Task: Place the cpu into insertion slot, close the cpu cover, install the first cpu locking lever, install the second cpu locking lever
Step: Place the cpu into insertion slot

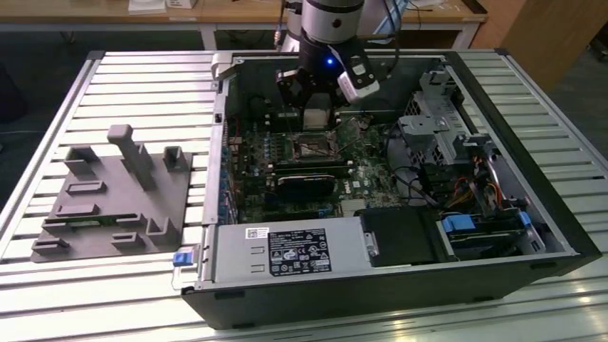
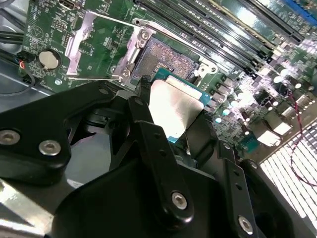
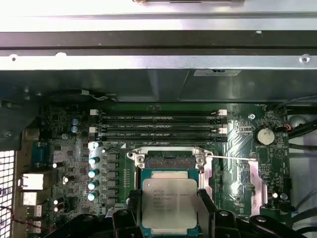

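**Processor held over its socket.** The black two-fingered pincer (image 3: pixel 168 201) is closed part-way on the cpu (image 3: pixel 169 204), a small flat square chip with a dull silver-grey metal face and a green border. It grips two opposite edges, which leaves the face and the contact side untouched.

The chip hangs face up, close over the near part of the insertion slot (image 3: pixel 168 161), a square black-rimmed socket with a dark, finely grained centre. Judged from both wrist views, the chip is not yet seated.

The cpu cover (image 2: pixel 75 43), a thin silvery stamped-metal frame with a large square cut-out, lies swung open beside the socket, so the opening is free for the chip. Long, narrow black memory slots (image 3: pixel 158 126) run parallel to one side of the socket.

In the exterior view, the arm (image 1: pixel 332 25) reaches down into the open black computer case (image 1: pixel 380 296) from its twelve o'clock side. A grey moulded fixture tray (image 1: pixel 114 199) rests at nine o'clock of the case on the ribbed aluminium tabletop (image 1: pixel 142 78).
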